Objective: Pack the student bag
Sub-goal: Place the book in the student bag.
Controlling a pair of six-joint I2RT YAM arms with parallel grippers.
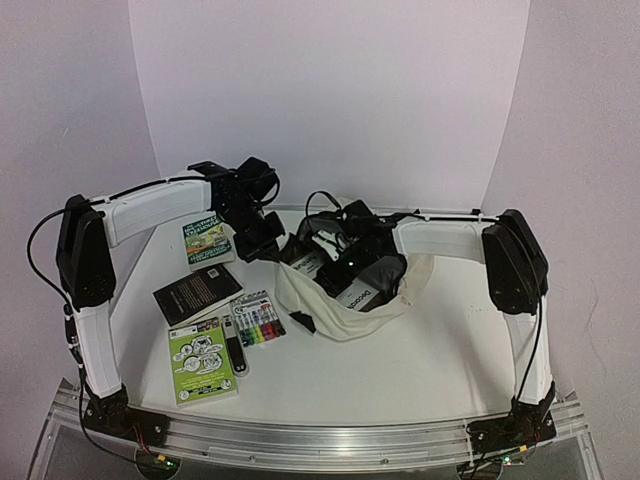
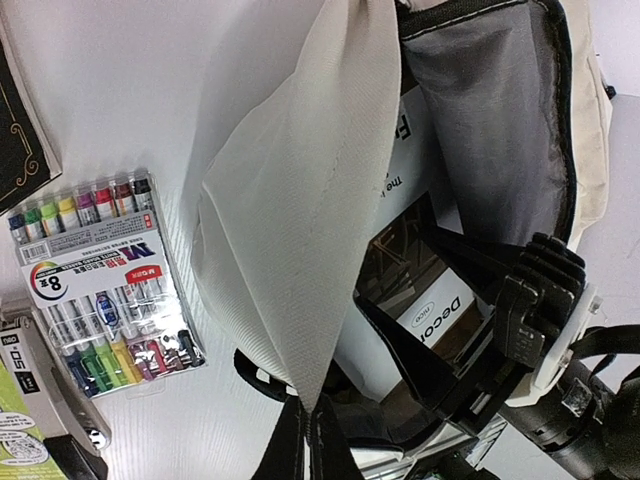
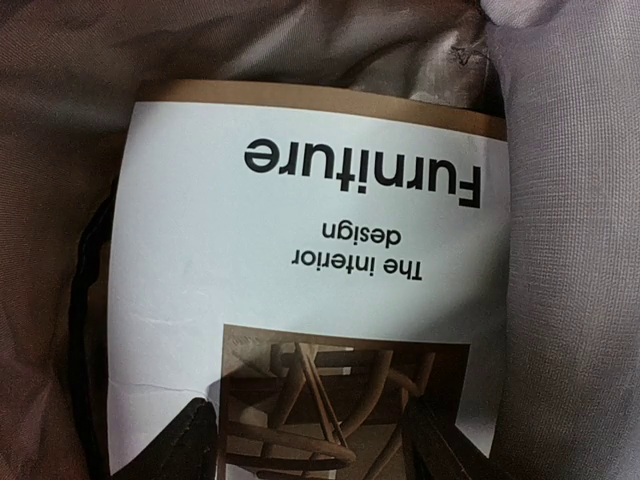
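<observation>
The student bag [image 1: 350, 315], cream fabric with a dark grey lining, lies open at mid table. My left gripper [image 2: 305, 435] is shut on the cream rim of the bag's mouth [image 2: 290, 220] and holds it up. Inside the bag lies a white book [image 3: 300, 230] titled "Furniture, The interior design"; it also shows in the overhead view, white book [image 1: 362, 291]. My right gripper [image 3: 315, 450] is down in the bag just above the book's cover. Its fingers [image 3: 190, 445] stand apart with nothing clamped between them. In the left wrist view the right gripper [image 2: 540, 310] shows over the bag's opening.
Left of the bag lie a pack of coloured markers [image 1: 258, 320], a black book [image 1: 197, 292], a green booklet [image 1: 202, 358] with a black-and-white stapler-like item [image 1: 235, 350] beside it, and another green book [image 1: 207, 240] further back. White walls close the back and sides.
</observation>
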